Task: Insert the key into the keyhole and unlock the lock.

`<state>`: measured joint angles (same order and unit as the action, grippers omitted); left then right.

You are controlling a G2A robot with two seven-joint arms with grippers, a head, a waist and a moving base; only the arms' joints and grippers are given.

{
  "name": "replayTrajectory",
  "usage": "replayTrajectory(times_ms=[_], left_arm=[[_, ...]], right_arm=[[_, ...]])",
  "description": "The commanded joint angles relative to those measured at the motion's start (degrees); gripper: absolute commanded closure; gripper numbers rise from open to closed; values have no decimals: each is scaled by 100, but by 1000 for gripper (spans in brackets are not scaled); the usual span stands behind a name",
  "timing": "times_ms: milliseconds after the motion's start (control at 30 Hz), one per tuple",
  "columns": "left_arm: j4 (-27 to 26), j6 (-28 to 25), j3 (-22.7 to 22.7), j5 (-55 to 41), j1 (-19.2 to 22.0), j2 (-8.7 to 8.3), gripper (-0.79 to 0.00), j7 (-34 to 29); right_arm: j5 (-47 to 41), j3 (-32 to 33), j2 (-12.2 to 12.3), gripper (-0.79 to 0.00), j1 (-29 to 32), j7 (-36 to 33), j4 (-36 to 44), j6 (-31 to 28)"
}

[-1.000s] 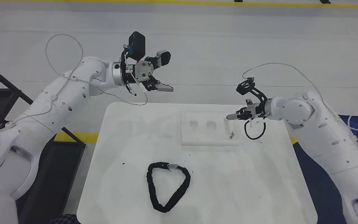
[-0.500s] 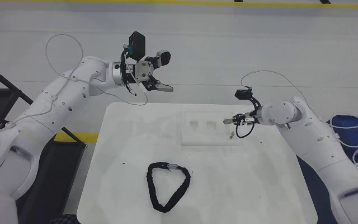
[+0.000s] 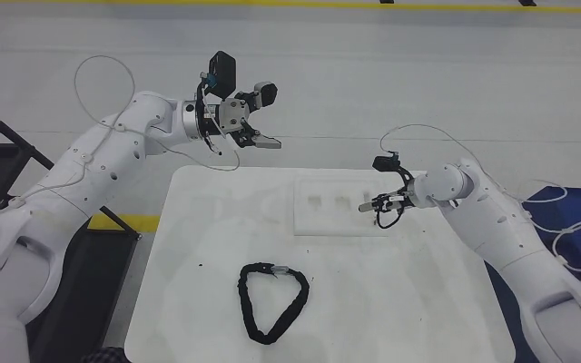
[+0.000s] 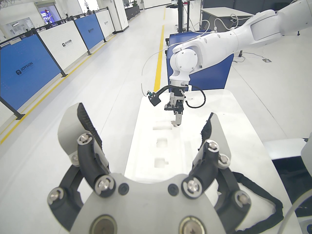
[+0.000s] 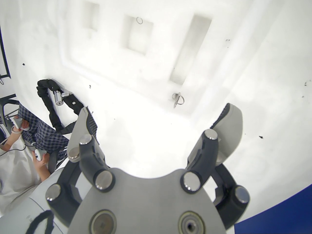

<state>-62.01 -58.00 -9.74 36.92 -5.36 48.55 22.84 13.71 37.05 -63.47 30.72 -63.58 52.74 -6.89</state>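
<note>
Right claw [image 3: 366, 208] hung released, fingers spread, over the right end of the white foam tray [image 3: 309, 222], which sat by the far edge of the worktop [image 3: 408, 299], right of the middle. From above the layout read plainly: the lock [image 3: 272, 300] lay nearer the front edge, left of the middle and well apart from the tray. The left claw [image 3: 272, 116] was held beyond the far edge toward the left corner, also spread and holding nothing. The right wrist view gave finer detail: the key [image 5: 177, 99], small and silver with a looped head, lay flat on the tray's [image 5: 160, 49] rim just beside the end of the long recess [image 5: 191, 49]. It was ahead of the right claw [image 5: 157, 113] and touched by neither finger. That view also caught the lock [image 5: 46, 101] as a black fabric-sleeved chain closed into a loop by a short silver cylinder, the keyhole [image 5: 58, 102] a dark spot on its end face, and a thin ring [image 5: 139, 20] in the middle recess. The left wrist view looked along the tray [image 4: 143, 147] past the left claw [image 4: 145, 113] to the right claw [image 4: 177, 119] pointing down at its far end, with part of the lock's [image 4: 258, 198] black sleeve nearer the camera.
</note>
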Motion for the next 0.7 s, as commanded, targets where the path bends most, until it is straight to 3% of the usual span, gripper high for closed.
replayTrajectory(times_ms=[0, 667], left_arm=[[0, 0, 0, 0, 0, 0, -785, 0], [0, 0, 0, 0, 0, 0, -785, 0]], right_arm=[[-97, 2, -35, -785, -15, -18, -98, -77], [-120, 16, -51, -785, 69, 63, -48, -218]])
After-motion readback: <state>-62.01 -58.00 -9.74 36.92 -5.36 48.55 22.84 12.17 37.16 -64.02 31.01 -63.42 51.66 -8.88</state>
